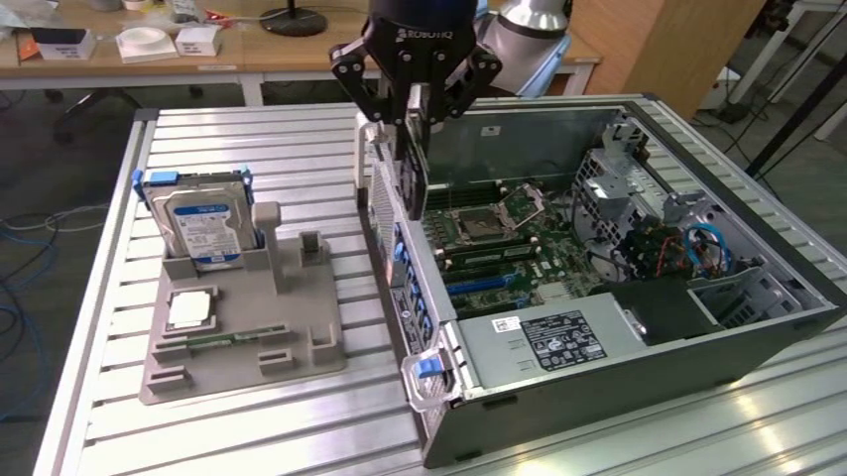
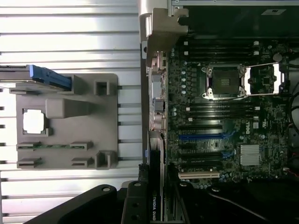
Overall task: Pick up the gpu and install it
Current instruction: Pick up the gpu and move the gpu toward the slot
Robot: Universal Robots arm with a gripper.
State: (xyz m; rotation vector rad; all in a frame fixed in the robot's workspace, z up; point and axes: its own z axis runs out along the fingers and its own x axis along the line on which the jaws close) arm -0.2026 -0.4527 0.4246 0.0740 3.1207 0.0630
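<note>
**A:** What's the setting?

**B:** A tabletop [image 1: 265, 139] of ribbed metal slats in a workshop room. Wooden desks [image 1: 265, 59] with small white boxes stand beyond the open computer case [image 1: 636, 397]. Blue cables [image 1: 20, 288] trail on the floor well off from the case, toward the exterior view's left. Beside the case sits a grey holder [image 1: 311, 347] with a hard drive [image 1: 205, 223] standing in it.

**A:** And the gpu?

**B:** The gpu [image 1: 416, 178] is up in the air, clamped between the fingers of the claw [image 1: 416, 111]. It sits right at the case's rear wall, over the edge of the motherboard [image 1: 530, 238] next to that wall.

**A:** Which way does it lie?

**B:** On edge, thin side toward the exterior camera. Its flat faces run parallel with the case's rear wall, crosswise to the blue slot [image 2: 201, 137] inside the case. Its long side appears to run about level along the case's rear wall, though I can't tell that for certain. I also can't tell which end carries the bracket.
</note>
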